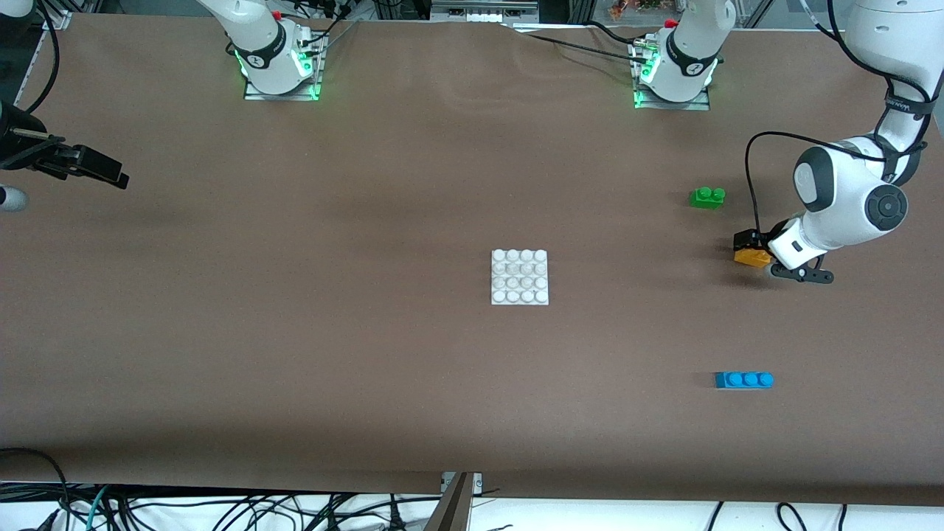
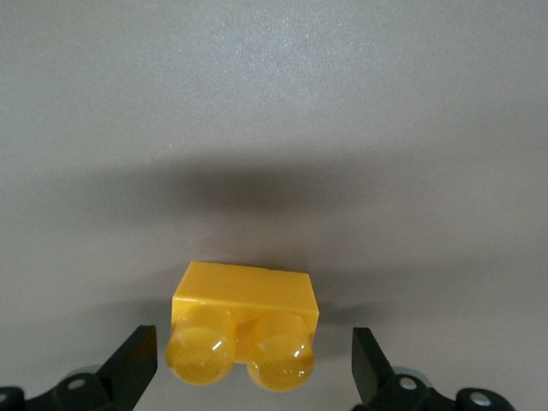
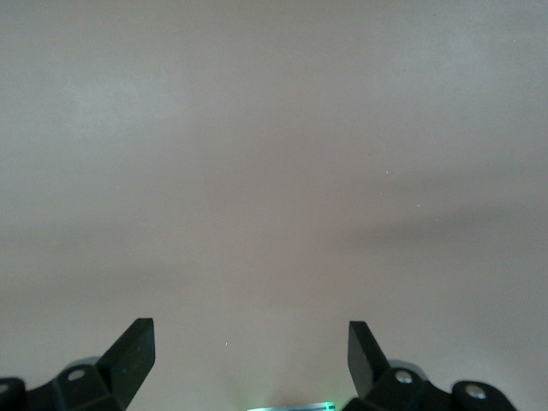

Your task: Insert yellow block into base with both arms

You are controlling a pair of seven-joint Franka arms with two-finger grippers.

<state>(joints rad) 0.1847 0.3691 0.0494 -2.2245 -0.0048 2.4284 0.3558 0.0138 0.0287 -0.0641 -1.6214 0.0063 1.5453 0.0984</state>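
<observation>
Now yellow block [image 2: 244, 330] between spread fingers of left tool [image 2: 253, 364], untouched.

Both arms: glossy white rounded shells with black joint bands, bases [image 1: 280, 70] lit green along the bottom edge, small red buttons and black cables beside them. Left arm's wrist carries grey-black round caps and a looping black cable. Left tool [image 2: 255, 368] and right tool [image 3: 251, 364]: matte black wedge fingers [image 2: 133, 364] with silver screws.

No legible text, label, brand, number or sign appears on any object in the views.
</observation>
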